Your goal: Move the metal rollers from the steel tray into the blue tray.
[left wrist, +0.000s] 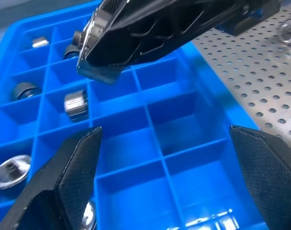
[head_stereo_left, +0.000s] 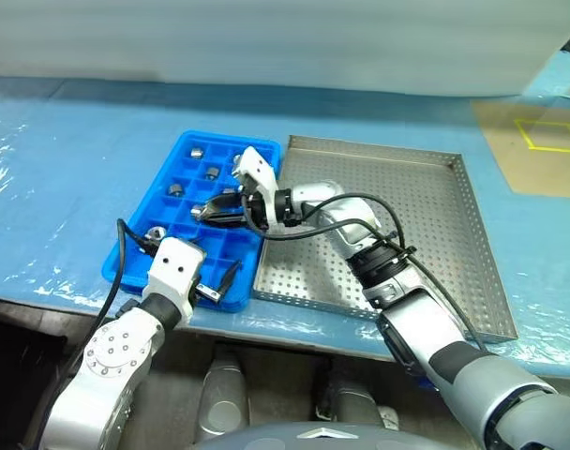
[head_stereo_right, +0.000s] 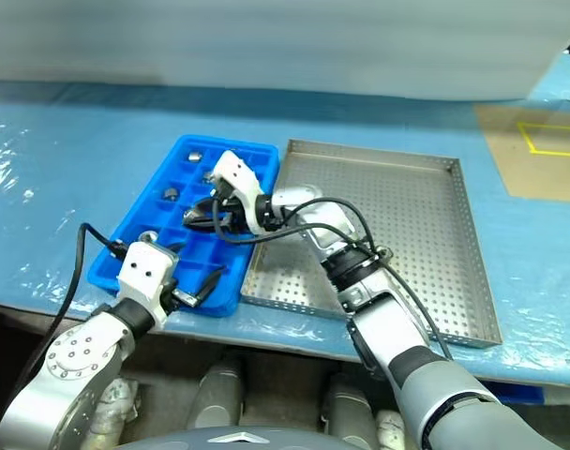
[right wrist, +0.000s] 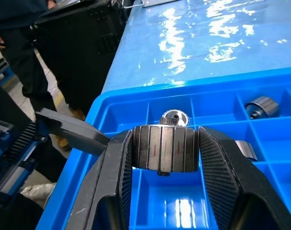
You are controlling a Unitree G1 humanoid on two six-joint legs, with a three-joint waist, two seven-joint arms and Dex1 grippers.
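Observation:
The blue tray (head_stereo_left: 187,202) lies left of the steel tray (head_stereo_left: 426,216) on the table. My right gripper (head_stereo_left: 204,214) reaches leftward over the blue tray's middle, shut on a metal roller (right wrist: 165,154) held crosswise between its pads above a compartment. Several other metal rollers (head_stereo_left: 213,172) rest in separate compartments of the blue tray. One more roller (left wrist: 289,29) lies on the steel tray's perforated floor. My left gripper (head_stereo_left: 219,281) hovers open at the blue tray's near edge, with nothing between its fingers (left wrist: 81,158).
Blue film covers the table (head_stereo_left: 69,159). A brown sheet with yellow tape lines (head_stereo_left: 538,141) lies at the back right. A person in dark clothing (right wrist: 21,57) stands beyond the table's left end beside black equipment (right wrist: 83,43).

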